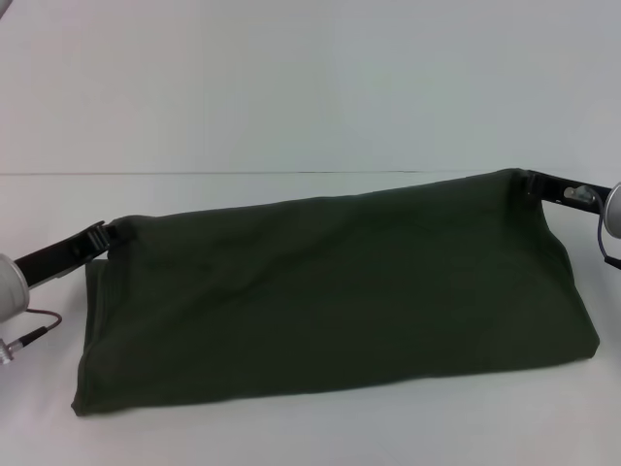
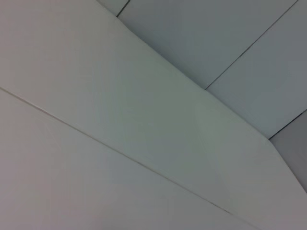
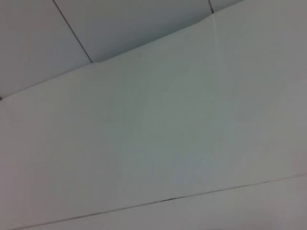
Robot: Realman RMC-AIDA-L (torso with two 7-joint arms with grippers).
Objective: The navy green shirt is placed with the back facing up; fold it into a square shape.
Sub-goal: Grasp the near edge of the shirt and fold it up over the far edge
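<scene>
Navy green shirt [image 1: 330, 301]: dark olive cloth, plain side showing, draped on your white bench [image 1: 291, 437]. Left claw [image 1: 105, 236] and right claw [image 1: 529, 183] each pinch a raised corner. Risk: uneven travel skews your fold; a corner may slip free.

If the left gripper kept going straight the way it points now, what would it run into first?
The navy green shirt: the left gripper is already at the shirt's lifted left corner, pointing along the raised edge toward the right gripper. Depth is uncertain.
</scene>
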